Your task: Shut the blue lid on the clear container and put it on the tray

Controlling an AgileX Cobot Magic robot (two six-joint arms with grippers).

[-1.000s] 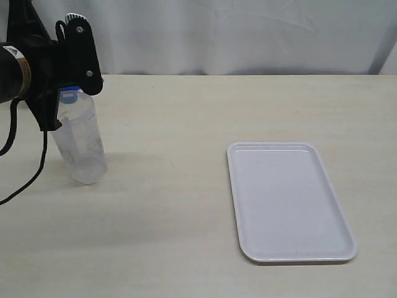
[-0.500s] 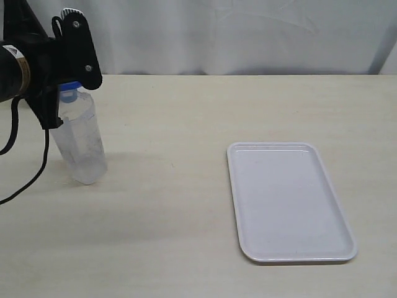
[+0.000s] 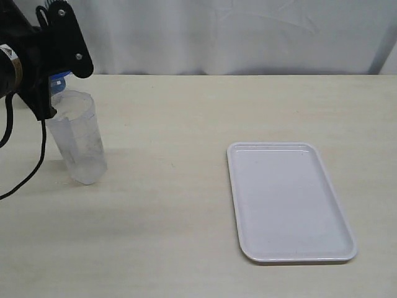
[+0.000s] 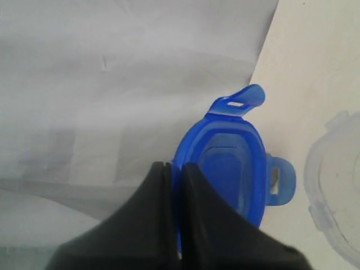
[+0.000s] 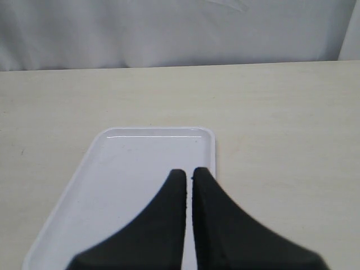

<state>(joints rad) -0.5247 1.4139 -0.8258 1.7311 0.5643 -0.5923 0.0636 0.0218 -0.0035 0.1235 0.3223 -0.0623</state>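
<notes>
Blue lid (image 4: pixel 226 160) between jaws of left gripper (image 4: pixel 172 167)

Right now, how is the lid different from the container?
The lid is bright blue; the container is clear and frosted. The lid is small and shallow; the container is tall. The lid is pinched in the left pincer, off the container, which stands open on the table. Both look plastic.

Exterior cam: raised, looking down across table (image 3: pixel 186 112) toward the backdrop curtain (image 3: pixel 217 37); mid-range, tray (image 3: pixel 291 198) at 4 o'clock, clear container (image 3: pixel 77 139) at 9. Left wrist cam: very close, along left pincer (image 4: pixel 173 169) onto blue lid (image 4: pixel 225 163); shares container rim with exterior. Right wrist cam: low over tray, along right pincer (image 5: pixel 188 174), facing curtain.
</notes>
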